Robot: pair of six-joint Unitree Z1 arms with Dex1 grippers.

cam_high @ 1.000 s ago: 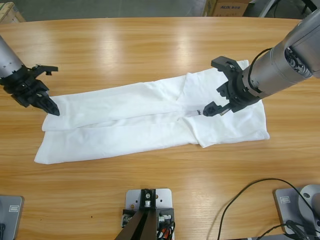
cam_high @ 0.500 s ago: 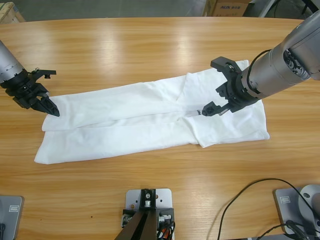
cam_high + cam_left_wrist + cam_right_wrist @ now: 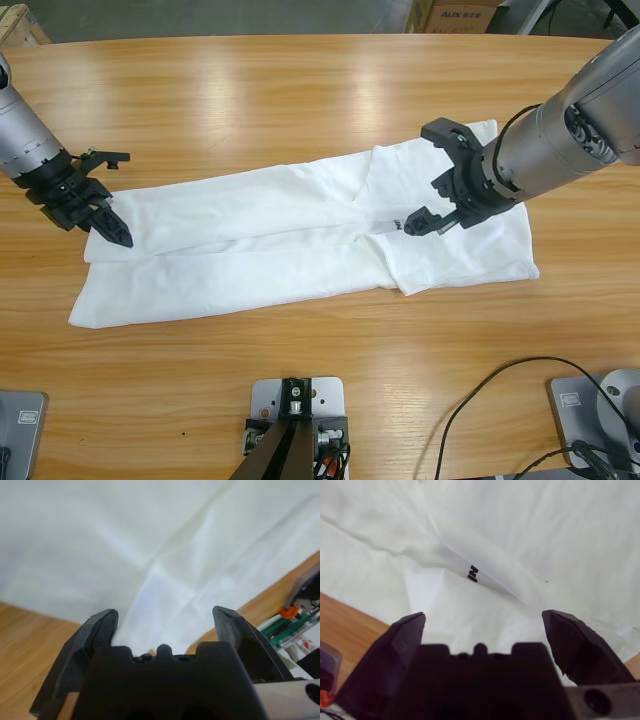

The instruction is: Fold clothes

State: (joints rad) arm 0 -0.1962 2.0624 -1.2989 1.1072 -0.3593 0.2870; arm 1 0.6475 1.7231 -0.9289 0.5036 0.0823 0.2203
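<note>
Currently we record:
Left gripper: jaws wide, over the plain white cotton T-shirt edge.
Right gripper: jaws wide, dark lettering ahead.

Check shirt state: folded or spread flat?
Partly folded. The T-shirt lies as a long narrow band on the table, sides turned in, overlapping edges along its length.
</note>
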